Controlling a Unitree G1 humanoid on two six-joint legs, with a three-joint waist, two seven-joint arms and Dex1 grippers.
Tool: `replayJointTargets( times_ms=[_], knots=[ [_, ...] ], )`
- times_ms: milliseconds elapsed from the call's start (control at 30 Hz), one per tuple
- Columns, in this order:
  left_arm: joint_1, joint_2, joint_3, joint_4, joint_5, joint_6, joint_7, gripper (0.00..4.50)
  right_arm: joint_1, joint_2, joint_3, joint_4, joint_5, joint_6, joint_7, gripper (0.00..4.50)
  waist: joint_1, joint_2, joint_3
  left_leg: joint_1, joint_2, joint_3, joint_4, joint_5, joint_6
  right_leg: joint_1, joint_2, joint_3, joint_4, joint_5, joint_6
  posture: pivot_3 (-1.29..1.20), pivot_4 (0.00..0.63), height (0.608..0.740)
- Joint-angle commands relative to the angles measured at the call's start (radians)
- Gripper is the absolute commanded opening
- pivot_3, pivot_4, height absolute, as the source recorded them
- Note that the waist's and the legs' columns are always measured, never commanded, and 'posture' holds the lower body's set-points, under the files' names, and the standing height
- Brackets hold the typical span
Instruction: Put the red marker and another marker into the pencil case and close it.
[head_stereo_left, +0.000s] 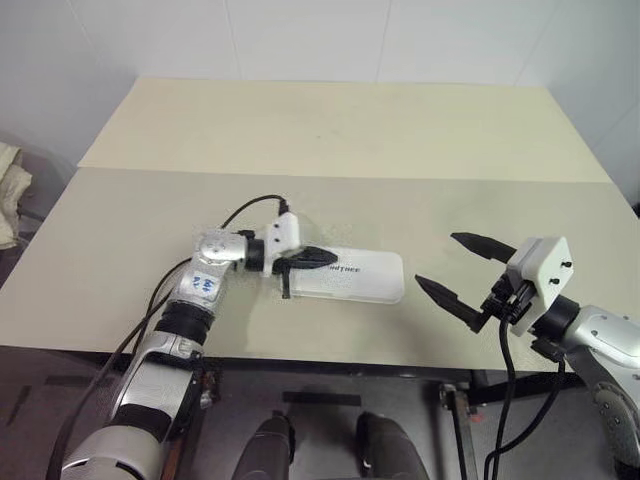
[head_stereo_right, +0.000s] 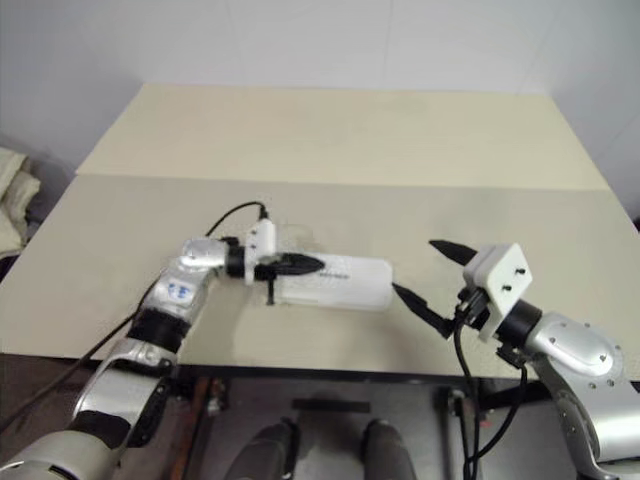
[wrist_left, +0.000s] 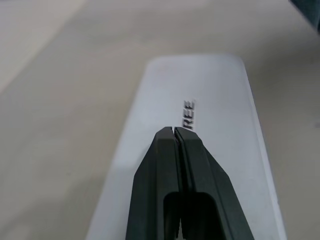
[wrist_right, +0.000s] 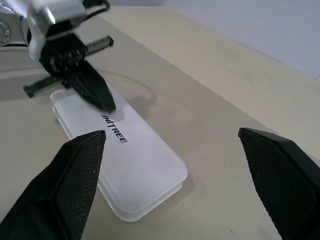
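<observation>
Two grippers work over one pale table (head_stereo_left: 330, 130), and nearly everything of the task seems done: no marker lies loose on it, so both are presumably inside the case already. Largest of the task's things, the pencil case (head_stereo_left: 352, 277) lies flat with its white lid down, logo up, directly under the left gripper's tips and well off to the left of the right gripper. The right gripper (head_stereo_left: 462, 273) hangs above the table near its front edge with its two black fingers spread wide and nothing between them; it looks parked aside, giving the other arm room. The left gripper (wrist_right: 95, 92) has its fingers pressed together on nothing, tips over the lid by the logo, whether touching or just above I cannot tell. Closed fingers make a blunt point, which suits pushing the lid shut rather than grasping.
</observation>
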Motion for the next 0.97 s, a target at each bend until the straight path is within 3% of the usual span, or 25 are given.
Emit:
replayJointTargets(
  times_ms=[33, 300, 467, 500, 967],
  knots=[
    [0.030, 0.081, 0.134, -0.042, -0.104, 0.002, -0.002, 0.03, -0.009, 0.007, 0.003, 0.008, 0.015, -0.037, 0.024, 4.50, -0.008, 0.000, 0.000, 0.000, 0.000, 0.000, 0.000, 0.000, 0.000, 0.000, 0.000, 0.000, 0.000, 0.000, 0.000, 0.00, 0.150, 0.740],
    [0.208, 0.196, 0.227, -0.234, -0.163, 0.096, 0.031, 2.57, -0.029, -0.015, -0.002, 0.095, 0.004, -0.084, 0.094, 4.50, -0.011, 0.000, 0.000, 0.001, 0.000, 0.000, 0.000, 0.000, 0.000, 0.001, -0.001, 0.000, -0.001, 0.000, 0.000, 0.00, 0.150, 0.740],
    [0.305, 0.217, 0.242, -0.367, -0.191, 0.170, 0.068, 4.29, -0.046, -0.028, 0.016, 0.147, -0.021, -0.128, 0.143, 4.50, -0.011, 0.000, 0.000, 0.001, 0.001, -0.001, -0.001, 0.000, 0.000, 0.000, -0.001, 0.000, -0.001, 0.000, -0.001, 0.00, 0.150, 0.740],
    [0.327, 0.222, 0.242, -0.393, -0.198, 0.182, 0.068, 4.46, -0.051, -0.028, 0.018, 0.157, -0.022, -0.134, 0.150, 4.50, -0.012, 0.000, 0.000, 0.001, 0.001, -0.001, -0.001, 0.000, 0.000, 0.000, -0.001, 0.000, -0.001, 0.000, -0.001, 0.00, 0.150, 0.740],
    [0.417, 0.290, 0.259, -0.538, -0.250, 0.314, 0.092, 4.46, -0.177, -0.062, 0.028, 0.410, -0.075, -0.268, 0.255, 4.50, -0.014, 0.000, 0.000, 0.001, 0.001, 0.000, -0.003, 0.000, -0.001, 0.000, -0.001, 0.000, -0.001, -0.001, -0.003, 0.00, 0.150, 0.740]
  ],
)
